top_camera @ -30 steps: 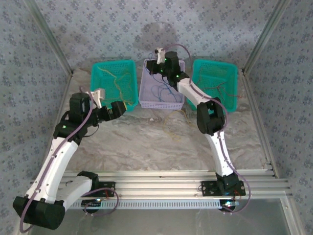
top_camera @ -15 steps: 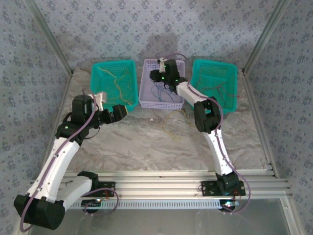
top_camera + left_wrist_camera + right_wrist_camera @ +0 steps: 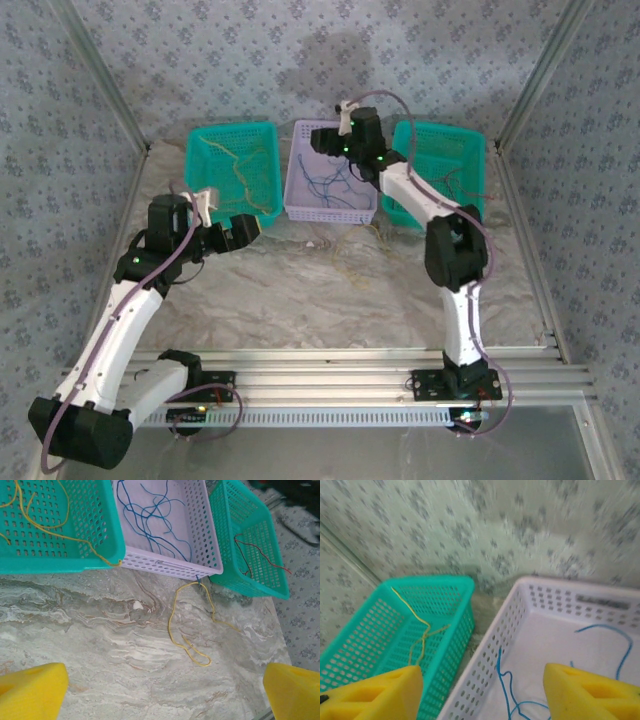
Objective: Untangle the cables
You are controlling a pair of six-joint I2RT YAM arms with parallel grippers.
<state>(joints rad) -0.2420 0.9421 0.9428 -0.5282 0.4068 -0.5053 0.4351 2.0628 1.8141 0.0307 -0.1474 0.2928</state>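
Blue cables lie in the lilac basket, also seen as blue cables. Yellow cables lie in the left teal basket; one end hangs over its front rim. Red cables are in the right teal basket. One loose yellow cable snakes over the marble below the lilac basket's front right corner. My left gripper hovers open above the table, nothing between its pads. My right gripper is open and empty over the back of the lilac basket.
The three baskets stand side by side at the back of the table, against the patterned wall. The left gripper hangs just in front of the left teal basket. Bare marble stretches to the aluminium rails at the near edge.
The right arm's elbow swung right and its gripper moved a little right over the lilac basket's back, uncovering the blue cables. The left gripper shifted only slightly.
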